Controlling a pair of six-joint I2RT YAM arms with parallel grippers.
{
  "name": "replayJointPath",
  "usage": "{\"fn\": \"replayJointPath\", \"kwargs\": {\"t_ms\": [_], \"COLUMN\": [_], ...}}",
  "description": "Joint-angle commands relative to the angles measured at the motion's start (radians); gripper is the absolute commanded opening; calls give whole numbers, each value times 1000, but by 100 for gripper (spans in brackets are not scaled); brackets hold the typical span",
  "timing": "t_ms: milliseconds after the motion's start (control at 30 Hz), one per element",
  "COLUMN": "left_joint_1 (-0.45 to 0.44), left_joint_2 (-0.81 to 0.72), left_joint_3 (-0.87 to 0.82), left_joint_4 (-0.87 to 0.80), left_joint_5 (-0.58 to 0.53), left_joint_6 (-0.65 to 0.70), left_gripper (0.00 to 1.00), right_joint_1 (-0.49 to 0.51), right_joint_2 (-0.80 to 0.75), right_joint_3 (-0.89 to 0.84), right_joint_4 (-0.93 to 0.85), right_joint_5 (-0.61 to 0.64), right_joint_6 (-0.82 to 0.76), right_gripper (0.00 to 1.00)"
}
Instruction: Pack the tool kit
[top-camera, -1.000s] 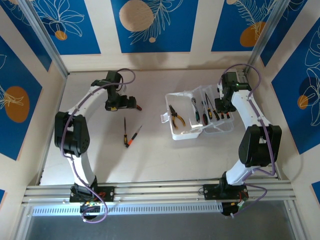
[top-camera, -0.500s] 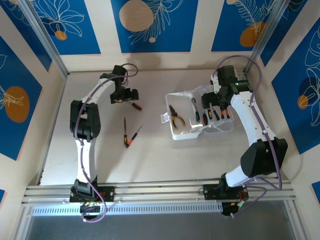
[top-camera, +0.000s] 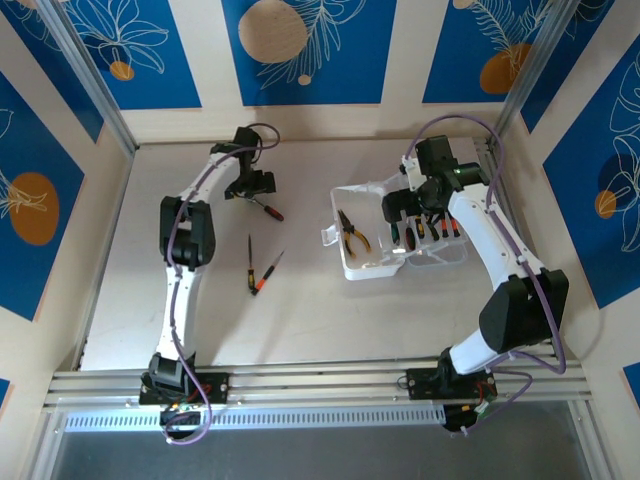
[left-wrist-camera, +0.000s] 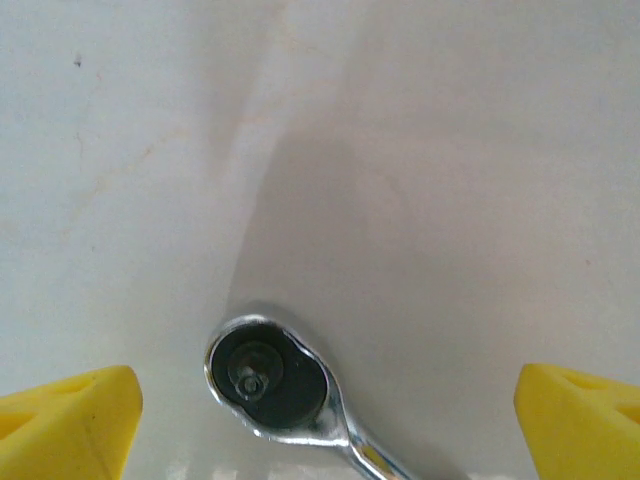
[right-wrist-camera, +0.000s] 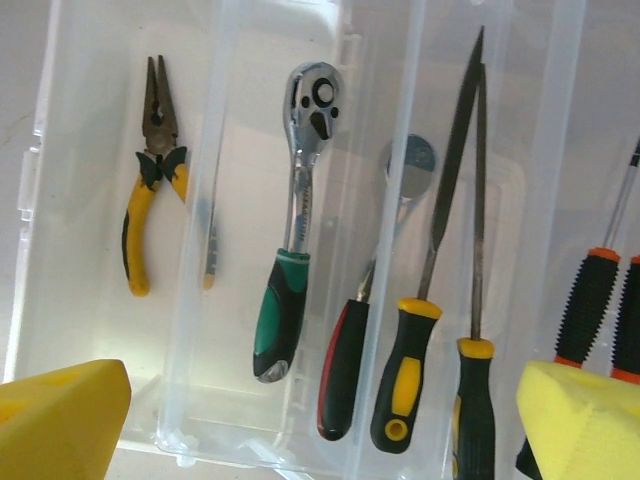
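Left hand (top-camera: 251, 187) spread wide over steel ratchet (left-wrist-camera: 268, 375) on bench (top-camera: 300, 310); right hand (top-camera: 412, 208) released above open case (top-camera: 365, 272). Ratchet stiff, hefty, chrome slick; grip red handle, seemingly rubber

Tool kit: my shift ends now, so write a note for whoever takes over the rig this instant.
Left gripper: open, fingers either side of the red-handled ratchet lying on the table, not gripping.
Right gripper: open, empty, above the open case.
Done: pliers, green-handled ratchet and files lie in the case.
Left: pack the red-handled ratchet and two screwdrivers from the table, then shut the lid.
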Motion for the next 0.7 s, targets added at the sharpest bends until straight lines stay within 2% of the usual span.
{"fn": "replayJointPath", "kwargs": {"t_ms": [0, 367, 667], "left_joint_1": [18, 20, 19], "left_joint_2": [53, 65, 43], "left_joint_3": [32, 25, -40], "left_joint_4": [-76, -127, -92], "left_joint_5": [-47, -53, -15], "left_joint_6": [13, 53, 56], "left_gripper": [89, 58, 35], "right_joint_1": [8, 19, 21], "right_joint_2": [-3, -2, -5], "right_joint_3": [0, 13, 30], "right_joint_4": [4, -16, -36], "right_joint_5": [-33, -32, -29], "right_joint_6": [16, 10, 7], "right_gripper": [99, 100, 100]}}
